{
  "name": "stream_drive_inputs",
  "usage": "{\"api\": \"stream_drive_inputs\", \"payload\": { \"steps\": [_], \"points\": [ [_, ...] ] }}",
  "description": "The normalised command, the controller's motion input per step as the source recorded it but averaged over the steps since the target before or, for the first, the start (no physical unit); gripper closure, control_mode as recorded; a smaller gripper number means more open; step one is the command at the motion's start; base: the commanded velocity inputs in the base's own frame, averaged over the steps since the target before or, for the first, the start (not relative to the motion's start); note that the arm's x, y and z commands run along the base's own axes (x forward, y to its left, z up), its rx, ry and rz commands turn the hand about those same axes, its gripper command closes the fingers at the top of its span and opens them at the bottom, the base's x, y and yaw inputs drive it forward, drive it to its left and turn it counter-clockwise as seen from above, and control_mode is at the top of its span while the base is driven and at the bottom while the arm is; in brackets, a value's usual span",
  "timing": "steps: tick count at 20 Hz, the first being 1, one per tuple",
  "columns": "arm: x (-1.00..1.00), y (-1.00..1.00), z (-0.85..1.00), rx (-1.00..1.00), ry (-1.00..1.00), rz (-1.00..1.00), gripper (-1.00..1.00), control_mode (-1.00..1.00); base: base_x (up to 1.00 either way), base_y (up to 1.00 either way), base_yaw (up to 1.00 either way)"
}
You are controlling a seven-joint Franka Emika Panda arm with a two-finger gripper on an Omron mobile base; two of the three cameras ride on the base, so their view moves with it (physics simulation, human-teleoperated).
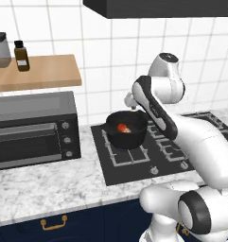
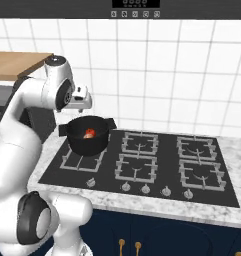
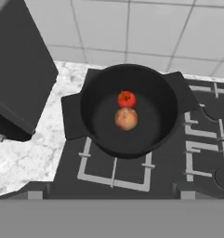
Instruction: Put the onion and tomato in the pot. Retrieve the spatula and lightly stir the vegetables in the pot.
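The black pot (image 3: 127, 139) stands on the front left burner of the stove. Inside it lie the red tomato (image 3: 126, 98) and the brownish onion (image 3: 126, 119), touching each other. Both vegetables show as a red-orange spot in the pot (image 1: 126, 132) in the left base view and in the pot (image 2: 88, 140) in the right base view. My gripper (image 3: 111, 191) hangs open straight above the pot, with nothing between its fingers. The hand (image 1: 132, 101) sits a short way over the rim. The spatula is out of view.
A dark microwave (image 1: 35, 127) stands on the marble counter left of the stove. Above it a wooden shelf (image 1: 44, 73) carries a brown bottle (image 1: 21, 56). Four free burners (image 2: 197, 150) lie to the right of the pot, with knobs (image 2: 146, 189) along the stove's front.
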Motion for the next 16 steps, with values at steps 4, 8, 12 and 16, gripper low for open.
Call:
{"api": "stream_drive_inputs", "payload": {
  "steps": [4,8,12,16],
  "points": [
    [-0.51,-0.06,0.0,0.0,-0.1,0.03,-1.0,-1.0,0.0,0.0,0.0],
    [0.0,0.0,0.0,0.0,0.0,0.0,-1.0,-1.0,0.0,0.0,0.0],
    [0.0,0.0,0.0,0.0,0.0,0.0,-1.0,-1.0,0.0,0.0,0.0],
    [0.0,0.0,0.0,0.0,0.0,0.0,-1.0,1.0,-0.01,0.0,0.0]
  ]
}}
